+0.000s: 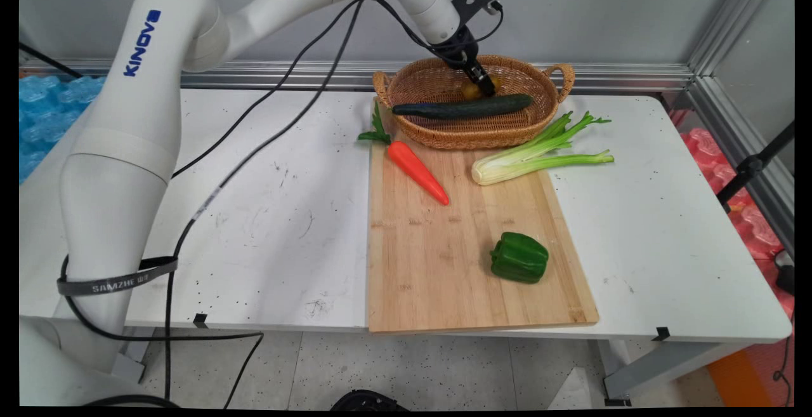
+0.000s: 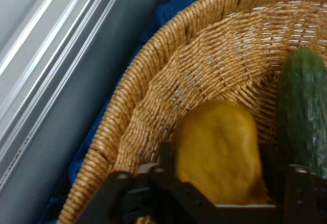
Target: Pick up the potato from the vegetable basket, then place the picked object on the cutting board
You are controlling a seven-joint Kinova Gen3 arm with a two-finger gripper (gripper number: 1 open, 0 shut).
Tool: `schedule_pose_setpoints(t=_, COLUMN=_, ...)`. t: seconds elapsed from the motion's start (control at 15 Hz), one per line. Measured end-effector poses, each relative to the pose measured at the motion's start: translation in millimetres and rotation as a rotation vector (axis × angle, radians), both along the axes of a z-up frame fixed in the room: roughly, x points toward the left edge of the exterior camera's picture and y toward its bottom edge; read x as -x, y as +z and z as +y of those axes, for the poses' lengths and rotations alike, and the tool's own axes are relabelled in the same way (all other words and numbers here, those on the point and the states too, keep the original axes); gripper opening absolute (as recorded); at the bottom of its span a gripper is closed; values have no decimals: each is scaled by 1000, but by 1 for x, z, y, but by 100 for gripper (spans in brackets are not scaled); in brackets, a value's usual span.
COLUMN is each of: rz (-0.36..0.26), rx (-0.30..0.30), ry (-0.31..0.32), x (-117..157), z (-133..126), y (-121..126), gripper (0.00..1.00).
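My gripper (image 1: 485,84) reaches down into a woven wicker basket (image 1: 482,132) at the back of the table. In the hand view its fingers (image 2: 166,155) stand open on either side of a rounded yellow fruit (image 2: 219,152) that lies against the basket's wall (image 2: 168,81). The left finger is right at the fruit; a gap shows on the other side. A dark green cucumber (image 1: 463,108) lies lengthwise in the basket, just beside the fruit (image 1: 471,91), and shows at the right edge of the hand view (image 2: 304,112).
A bamboo cutting board (image 1: 444,271) lies in front of the basket, carrying a carrot (image 1: 419,172), a green bell pepper (image 1: 519,257) and part of a celery stalk (image 1: 539,157). Black cables (image 1: 254,150) hang from the arm over the table's left half.
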State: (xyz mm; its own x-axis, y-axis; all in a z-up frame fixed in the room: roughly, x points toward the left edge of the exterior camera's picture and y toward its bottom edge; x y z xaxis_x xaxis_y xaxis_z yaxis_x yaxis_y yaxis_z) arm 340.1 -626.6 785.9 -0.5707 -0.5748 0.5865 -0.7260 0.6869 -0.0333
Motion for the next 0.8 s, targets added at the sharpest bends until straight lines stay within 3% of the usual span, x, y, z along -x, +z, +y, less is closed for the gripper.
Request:
schedule_pose_setpoints(t=0.33, rz=-8, rx=2, ry=-7, x=2, z=3, y=2, gripper=0)
schedule_pose_setpoints(t=0.8, rz=-28, rx=51, ry=-26, x=5, z=18, y=44, gripper=0)
